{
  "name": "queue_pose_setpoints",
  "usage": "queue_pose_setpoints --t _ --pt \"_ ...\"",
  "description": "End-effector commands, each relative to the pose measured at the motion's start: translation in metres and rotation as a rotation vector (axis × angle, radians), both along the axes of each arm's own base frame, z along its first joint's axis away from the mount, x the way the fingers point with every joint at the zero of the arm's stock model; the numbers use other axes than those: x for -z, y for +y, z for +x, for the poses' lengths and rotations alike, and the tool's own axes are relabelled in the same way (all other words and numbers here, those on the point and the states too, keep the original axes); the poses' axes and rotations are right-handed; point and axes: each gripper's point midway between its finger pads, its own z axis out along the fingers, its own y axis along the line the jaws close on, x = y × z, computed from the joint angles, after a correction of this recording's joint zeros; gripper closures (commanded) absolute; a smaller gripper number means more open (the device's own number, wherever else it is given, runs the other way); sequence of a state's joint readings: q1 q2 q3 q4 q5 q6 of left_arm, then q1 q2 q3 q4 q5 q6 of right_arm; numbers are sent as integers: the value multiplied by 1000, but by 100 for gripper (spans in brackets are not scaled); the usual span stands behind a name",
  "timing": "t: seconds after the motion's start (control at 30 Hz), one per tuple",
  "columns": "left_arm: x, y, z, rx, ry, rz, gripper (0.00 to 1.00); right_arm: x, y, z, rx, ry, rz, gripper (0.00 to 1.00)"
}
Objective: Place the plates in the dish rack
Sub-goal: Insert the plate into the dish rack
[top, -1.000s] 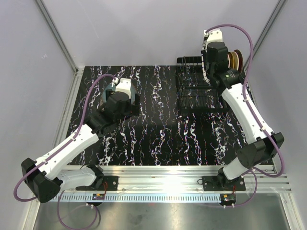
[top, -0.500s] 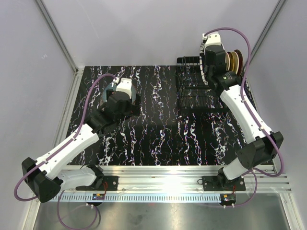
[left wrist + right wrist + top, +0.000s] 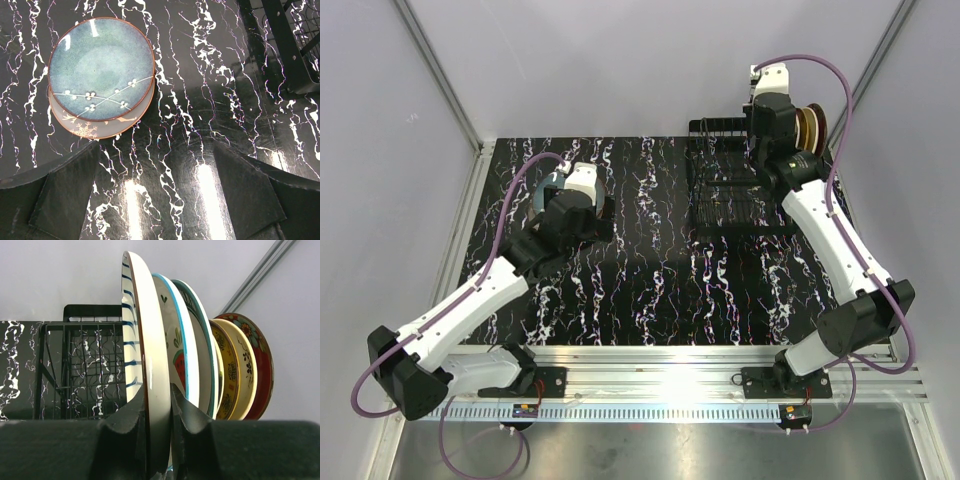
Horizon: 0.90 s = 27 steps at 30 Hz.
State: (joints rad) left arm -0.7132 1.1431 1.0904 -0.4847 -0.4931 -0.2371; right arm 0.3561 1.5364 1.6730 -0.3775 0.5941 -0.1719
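Note:
My right gripper [image 3: 158, 407] is shut on the rim of a black-striped white plate [image 3: 145, 335], which it holds upright on edge. Just to that plate's right, several plates stand on edge in a row: a watermelon one [image 3: 176, 352], a teal-rimmed one [image 3: 202, 345], a yellow one [image 3: 229, 372] and a red floral one [image 3: 261, 365]. The black wire dish rack [image 3: 730, 195] lies under them. My left gripper [image 3: 157, 187] is open over the table, just short of a blue-grey plate [image 3: 100, 67] stacked on a cream plate [image 3: 97, 131].
The rack's empty slots [image 3: 82, 372] lie left of the held plate. The rack's black frame [image 3: 285, 45] shows at the upper right of the left wrist view. White enclosure walls and metal posts [image 3: 440, 75] surround the black marbled table [image 3: 650, 270].
My right gripper has moved right with the striped plate, closer to the row of standing plates. The left arm has barely shifted.

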Motion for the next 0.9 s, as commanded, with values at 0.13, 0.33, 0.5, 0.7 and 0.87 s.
queue_pose_setpoints --t 0.13,0.33,0.5,0.7,0.87 --pt "-19 -8 6 6 -35 -52 1 -71 -15 -14 57 -239 77 100" --pt "-20 -8 6 8 -35 -52 1 -48 -8 -3 38 -200 83 100" --pt "-21 -8 6 9 -36 -53 1 -36 -6 2 40 -177 77 100" --pt "-21 -9 5 16 -33 -56 1 -36 -8 2 49 -175 72 86" --pt "-21 -9 5 19 -33 -54 1 -35 -7 5 50 -166 67 75"
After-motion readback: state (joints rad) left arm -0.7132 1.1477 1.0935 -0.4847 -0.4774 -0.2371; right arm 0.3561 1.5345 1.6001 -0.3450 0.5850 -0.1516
